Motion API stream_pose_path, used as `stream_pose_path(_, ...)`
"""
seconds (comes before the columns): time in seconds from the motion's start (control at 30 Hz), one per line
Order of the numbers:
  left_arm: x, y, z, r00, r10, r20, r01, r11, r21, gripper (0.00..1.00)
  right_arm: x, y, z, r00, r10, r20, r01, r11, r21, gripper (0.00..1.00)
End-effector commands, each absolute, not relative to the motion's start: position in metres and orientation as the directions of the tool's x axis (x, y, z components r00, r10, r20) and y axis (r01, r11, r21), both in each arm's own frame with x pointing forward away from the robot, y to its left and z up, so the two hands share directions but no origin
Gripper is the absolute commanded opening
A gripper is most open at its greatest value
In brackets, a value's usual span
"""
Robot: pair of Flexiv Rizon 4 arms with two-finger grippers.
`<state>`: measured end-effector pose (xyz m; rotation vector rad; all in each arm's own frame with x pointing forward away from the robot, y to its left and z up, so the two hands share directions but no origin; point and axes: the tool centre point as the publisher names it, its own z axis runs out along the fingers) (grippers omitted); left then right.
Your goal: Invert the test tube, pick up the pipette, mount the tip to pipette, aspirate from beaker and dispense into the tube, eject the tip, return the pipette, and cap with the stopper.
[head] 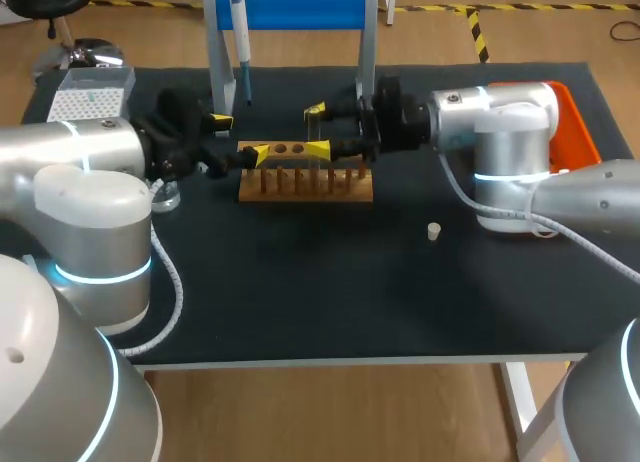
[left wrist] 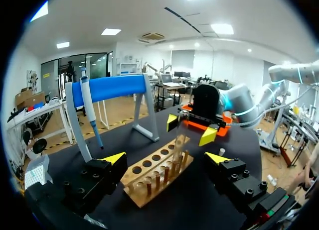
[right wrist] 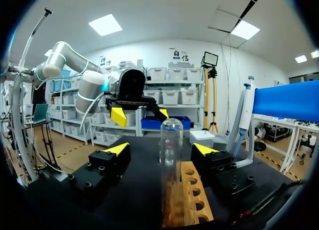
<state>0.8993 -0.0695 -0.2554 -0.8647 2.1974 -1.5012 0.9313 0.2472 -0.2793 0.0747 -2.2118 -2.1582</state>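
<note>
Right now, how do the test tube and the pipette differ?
The test tube stands in the wooden rack, closed end up; the pipette hangs on the blue stand. The test tube is clear; the pipette is white and blue. Both are roughly upright.

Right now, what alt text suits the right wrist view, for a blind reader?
A clear tube stands round end up on the rack, between the open fingers of the right gripper, untouched. The left gripper, open, faces it beyond; a pipette hangs alongside.
</note>
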Motion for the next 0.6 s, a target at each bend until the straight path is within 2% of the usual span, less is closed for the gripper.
stream_pose_path(0.03,0.8986,-0.069,-0.2573,-0.756,-0.652,0.057,-0.285,0.25,-0.925,1.0,0.9328,0.2488,-0.2801,-0.997,-0.073,0.004,0.002,0.023,1.0,0.5)
stream_pose_path(0.4,0.8986,-0.069,-0.2573,-0.756,-0.652,0.057,-0.285,0.25,-0.925,1.0,0.9339,0.2494,-0.2814,-0.998,-0.069,0.012,0.01,0.022,1.0,0.45)
stream_pose_path(0.43,0.8986,-0.069,-0.2573,-0.756,-0.652,0.057,-0.285,0.25,-0.925,1.0,0.9345,0.2498,-0.2816,-0.998,-0.069,0.013,0.012,0.021,1.0,0.42)
stream_pose_path(0.5,0.8986,-0.069,-0.2573,-0.756,-0.652,0.057,-0.285,0.25,-0.925,1.0,0.9353,0.2504,-0.2819,-0.998,-0.068,0.016,0.015,0.02,1.0,0.27)
stream_pose_path(0.6,0.8986,-0.069,-0.2573,-0.756,-0.652,0.057,-0.285,0.25,-0.925,1.0,0.9358,0.2506,-0.2822,-0.998,-0.065,0.019,0.018,0.019,1.0,0.0)
